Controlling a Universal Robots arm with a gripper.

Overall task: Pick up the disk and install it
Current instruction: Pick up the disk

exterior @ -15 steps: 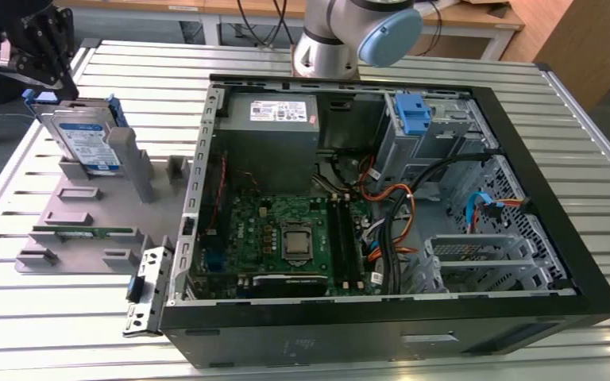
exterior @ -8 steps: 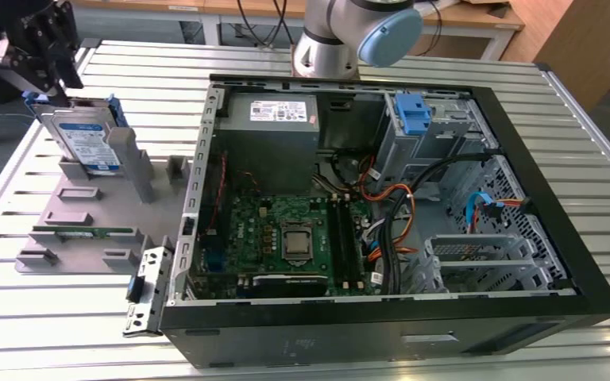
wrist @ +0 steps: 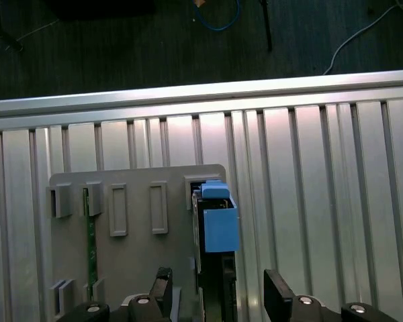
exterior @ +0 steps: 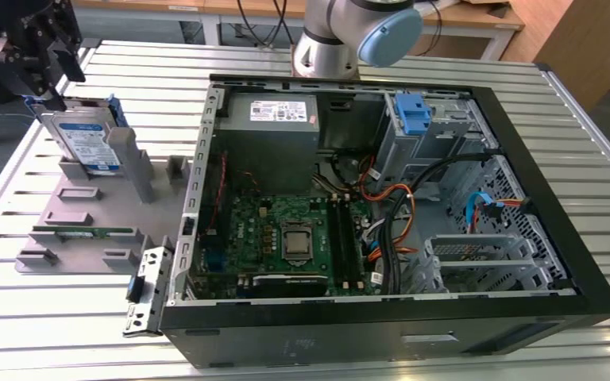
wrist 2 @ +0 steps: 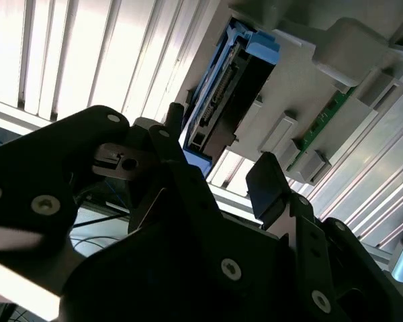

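The disk (exterior: pixel 83 141), a silver drive with a white-and-blue label in a blue carrier, stands on edge in a slot of the grey holder (exterior: pixel 93 198) at the exterior view's left. My black gripper (exterior: pixel 48 94) hangs just above its top edge. In the first wrist view the gripper (wrist: pixel 220 287) is open, one finger on each side of the disk (wrist: pixel 218 225), and I see no contact. The second wrist view shows the gripper (wrist 2: pixel 221 157) with its fingers apart and the disk (wrist 2: pixel 232 87) beyond their tips.
The open computer case (exterior: pixel 517 159) lies on the slatted metal table (exterior: pixel 29 333), with a blue bracket (exterior: pixel 415 115) at its drive bay and a grey power supply (exterior: pixel 273 119) beside it. A green memory stick (exterior: pixel 83 232) sits in the holder. The table edge (wrist: pixel 201 94) is close to the holder.
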